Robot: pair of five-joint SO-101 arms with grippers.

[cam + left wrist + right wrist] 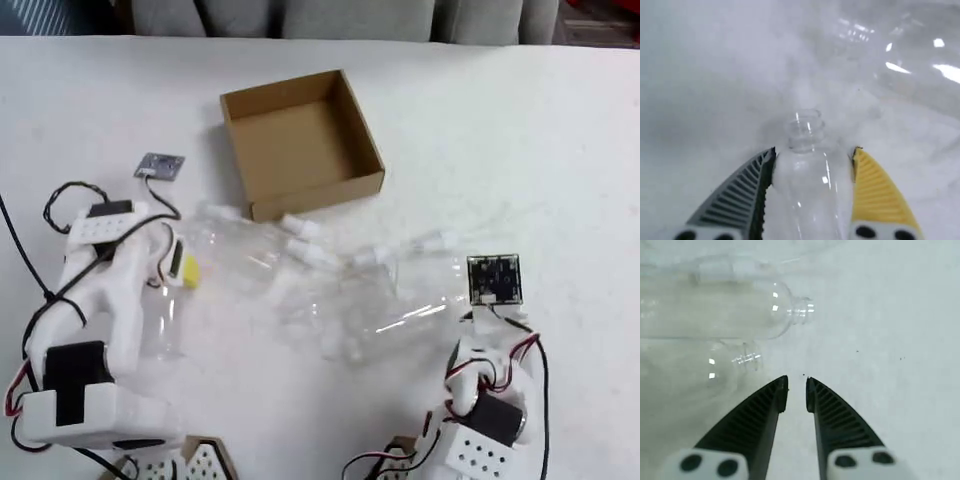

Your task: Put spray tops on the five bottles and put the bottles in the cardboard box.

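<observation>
L: my left gripper (813, 151), one grey and one yellow finger, is clamped on a clear plastic bottle (805, 195) just below its shoulder. Neck is uncapped, threads bare. Bottle's lower body is cut off by the frame edge. In the high view that's the left side of the white table (560, 130), nearer than the box; the bottle is barely readable there.

R: my right gripper (796, 385) has black fingers a narrow gap apart, nothing between them, over bare table. Just beyond lie two more clear bottles (740, 310) on their sides, necks uncapped, bodies cut off.

Brown cardboard box (318, 195) is far-centre, open-topped. White spray tops (300, 228) are scattered mid-table among transparent overlapping bottles; can't count them.
</observation>
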